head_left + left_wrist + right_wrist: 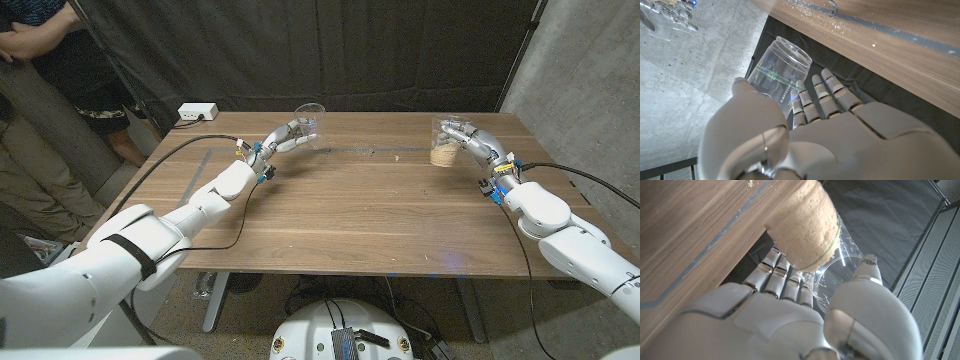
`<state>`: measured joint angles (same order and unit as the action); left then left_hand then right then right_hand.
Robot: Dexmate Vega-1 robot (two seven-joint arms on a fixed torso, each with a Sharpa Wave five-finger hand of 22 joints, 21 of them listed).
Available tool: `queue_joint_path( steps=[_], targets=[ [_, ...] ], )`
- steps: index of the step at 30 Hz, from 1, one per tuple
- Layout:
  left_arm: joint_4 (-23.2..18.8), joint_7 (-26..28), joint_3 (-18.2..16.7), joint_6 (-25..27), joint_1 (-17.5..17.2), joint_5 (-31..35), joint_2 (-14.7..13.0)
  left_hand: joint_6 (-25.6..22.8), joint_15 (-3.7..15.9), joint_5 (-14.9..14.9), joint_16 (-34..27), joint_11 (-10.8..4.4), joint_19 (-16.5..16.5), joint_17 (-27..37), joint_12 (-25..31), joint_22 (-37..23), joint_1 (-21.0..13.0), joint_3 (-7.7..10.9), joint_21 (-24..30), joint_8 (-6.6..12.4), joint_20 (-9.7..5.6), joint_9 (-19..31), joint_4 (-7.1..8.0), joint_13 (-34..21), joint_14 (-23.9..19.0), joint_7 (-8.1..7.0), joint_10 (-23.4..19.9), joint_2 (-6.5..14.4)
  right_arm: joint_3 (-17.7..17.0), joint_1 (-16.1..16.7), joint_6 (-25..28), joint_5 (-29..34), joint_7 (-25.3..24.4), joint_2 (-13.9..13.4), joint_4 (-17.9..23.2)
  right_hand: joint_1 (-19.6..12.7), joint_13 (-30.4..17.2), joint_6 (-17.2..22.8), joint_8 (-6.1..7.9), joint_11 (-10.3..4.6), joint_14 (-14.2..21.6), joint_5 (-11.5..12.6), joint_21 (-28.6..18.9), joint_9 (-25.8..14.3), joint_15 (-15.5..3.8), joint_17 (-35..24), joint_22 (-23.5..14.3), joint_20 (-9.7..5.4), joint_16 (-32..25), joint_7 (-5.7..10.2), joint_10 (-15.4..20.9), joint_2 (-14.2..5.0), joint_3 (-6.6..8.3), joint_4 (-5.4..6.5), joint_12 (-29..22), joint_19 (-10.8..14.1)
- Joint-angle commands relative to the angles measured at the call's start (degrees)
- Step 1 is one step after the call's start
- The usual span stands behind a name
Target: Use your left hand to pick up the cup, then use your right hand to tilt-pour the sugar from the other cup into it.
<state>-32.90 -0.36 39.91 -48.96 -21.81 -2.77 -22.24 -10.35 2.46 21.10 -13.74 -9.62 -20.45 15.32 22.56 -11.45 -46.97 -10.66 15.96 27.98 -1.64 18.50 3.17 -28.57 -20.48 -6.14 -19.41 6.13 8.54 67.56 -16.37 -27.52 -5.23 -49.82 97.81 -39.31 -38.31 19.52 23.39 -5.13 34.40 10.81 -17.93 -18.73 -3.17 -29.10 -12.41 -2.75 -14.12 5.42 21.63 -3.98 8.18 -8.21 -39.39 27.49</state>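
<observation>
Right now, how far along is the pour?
Done: left hand grips the empty cup; right hand grips the sugar cup. In hand: both cups sit at the table's far edge, far apart. Left: bring them together, tilt-pour.

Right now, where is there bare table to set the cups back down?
The wide wooden table between the left hand with its clear cup and the right hand with the sugar cup lies bare, as does the near edge. The far left corner holds a white box and a cable.
</observation>
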Motion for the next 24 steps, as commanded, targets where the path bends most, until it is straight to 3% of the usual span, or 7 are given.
queue_joint_path(
  steps=[1,9,24],
  targets=[
    [-10.1,-1.8,-3.1,6.0,-4.0,-0.2,-2.5,-0.4,7.29,-0.3,0.1,0.08,-0.6,0.3,0.5,-0.1,-0.3,-0.43,-0.1,0.43,0.21,0.1,-0.14,-0.3,-0.5,-0.07,-0.5,0.5,0.8,-2.4,-0.4,-0.1,0.5,0.5,-1.3,-0.2,-0.2,0.7,0.39,-0.04,0.8,0.4,0.2,-0.1,-10.01,-0.1,-0.1,-5.68,0.3,0.16,0.5,-0.50,0.69,0.37,-0.1,0.4],
    [-15.6,-2.1,-4.1,10.2,-5.9,-0.4,-3.5,-0.4,7.06,-0.5,0.2,0.07,-0.6,0.4,0.5,-0.1,-0.3,-0.50,-0.1,0.47,0.37,0.1,-0.11,-0.4,-0.5,0.17,-0.4,0.6,1.0,-2.8,-2.5,1.2,-0.5,1.4,-2.4,-0.3,0.0,0.9,0.41,-0.37,0.9,0.4,0.2,-0.2,-10.02,-0.2,-0.1,-5.72,0.3,0.36,0.8,-0.54,0.80,0.31,-0.1,0.4],
    [-26.4,-2.1,-5.8,17.2,-10.0,-1.4,-6.4,-0.6,6.71,-1.0,0.5,0.46,-0.6,0.6,0.7,-0.1,-0.5,-0.63,-0.2,0.66,0.57,0.1,0.02,-0.7,-0.7,0.45,-0.2,0.9,3.5,-5.9,-8.2,5.3,-3.2,5.6,-7.3,-1.2,-0.1,1.0,0.44,-0.91,1.3,0.4,0.4,-0.2,-10.13,-0.4,0.0,-5.82,0.2,0.80,1.0,-0.80,1.29,-0.07,-0.1,0.1]
  ],
)
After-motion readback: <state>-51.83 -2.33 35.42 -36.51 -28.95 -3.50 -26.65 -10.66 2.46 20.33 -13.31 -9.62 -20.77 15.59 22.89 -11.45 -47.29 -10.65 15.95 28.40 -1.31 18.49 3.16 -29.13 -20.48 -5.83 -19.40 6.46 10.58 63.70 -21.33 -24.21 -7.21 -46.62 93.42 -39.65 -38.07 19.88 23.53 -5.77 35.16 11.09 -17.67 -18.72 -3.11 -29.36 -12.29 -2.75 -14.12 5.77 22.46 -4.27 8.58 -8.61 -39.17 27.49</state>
